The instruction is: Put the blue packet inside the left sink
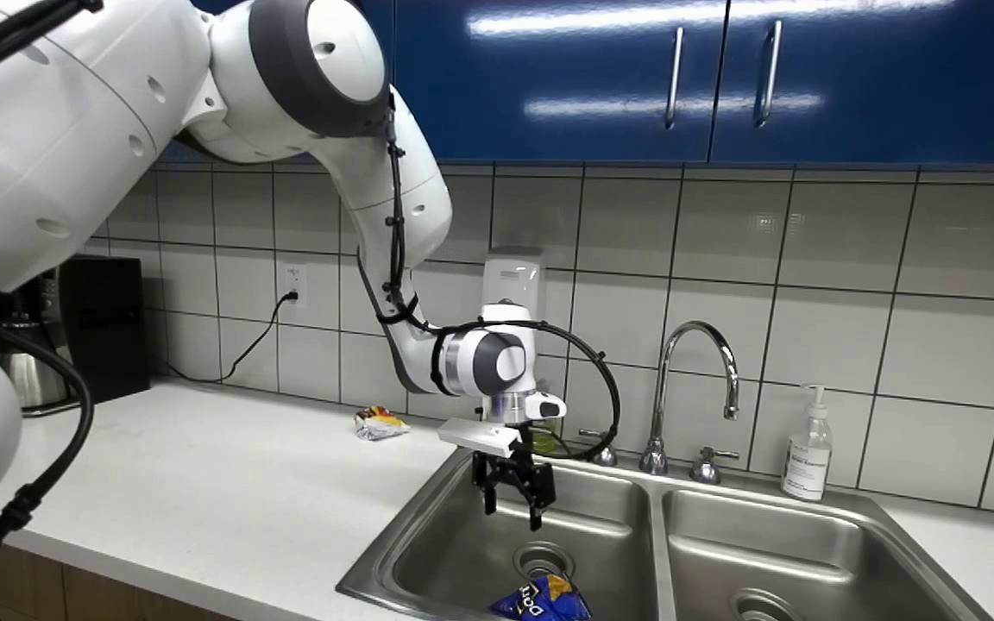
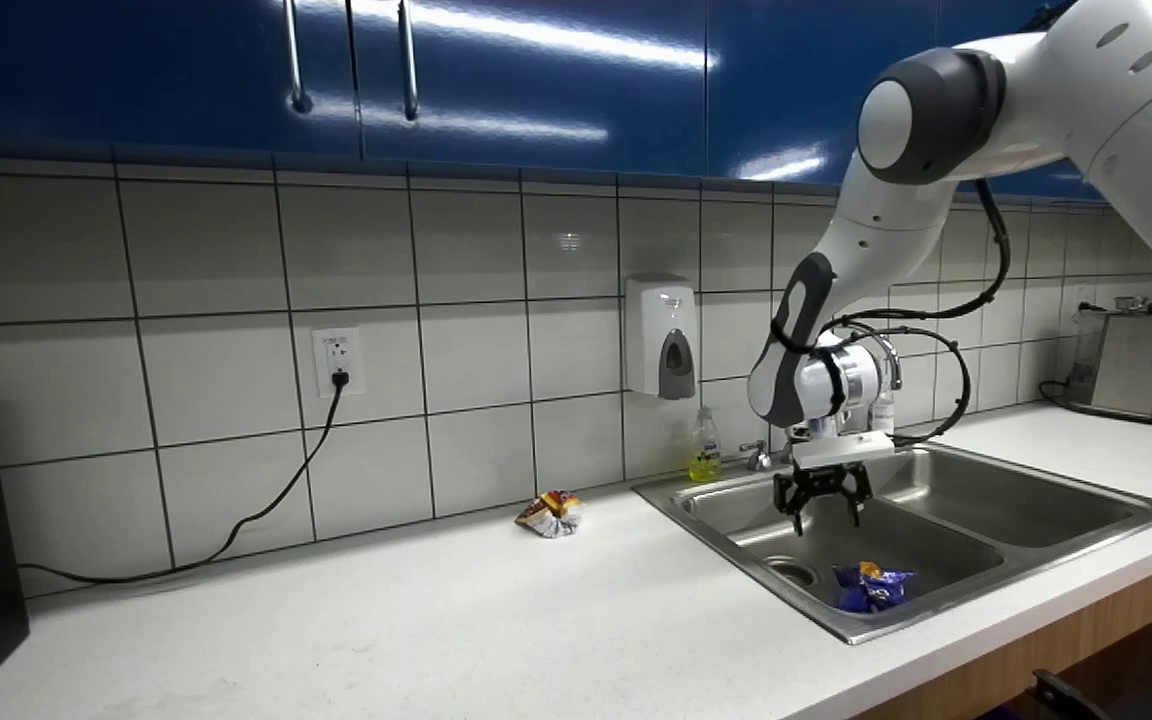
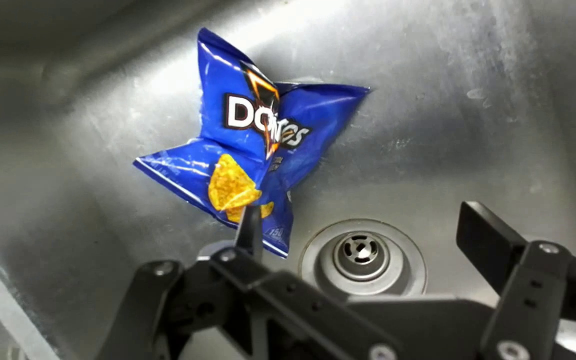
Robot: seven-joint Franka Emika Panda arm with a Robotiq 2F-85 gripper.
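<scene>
The crinkled blue packet (image 1: 543, 599) lies on the floor of the left sink (image 1: 605, 552), beside the round drain. It also shows in an exterior view (image 2: 871, 588) and whole but for a small part behind a finger in the wrist view (image 3: 293, 125). The left sink also shows in an exterior view (image 2: 921, 540) and fills most of the wrist view (image 3: 443, 150). My gripper (image 1: 512, 511) hangs above this basin, fingers pointing down, apart from the packet. In an exterior view (image 2: 827, 520) and the wrist view (image 3: 360, 212) its fingers stand wide apart with nothing between them.
The twin basin (image 1: 808, 561) adjoins across a steel divider. A curved faucet (image 1: 661, 388) with handles and a pump soap bottle (image 1: 808, 457) stand behind the basins. A small yellowish-orange packet (image 2: 551, 514) lies on the white counter (image 2: 416, 620). A yellow soap bottle (image 2: 704, 450) stands by the sink.
</scene>
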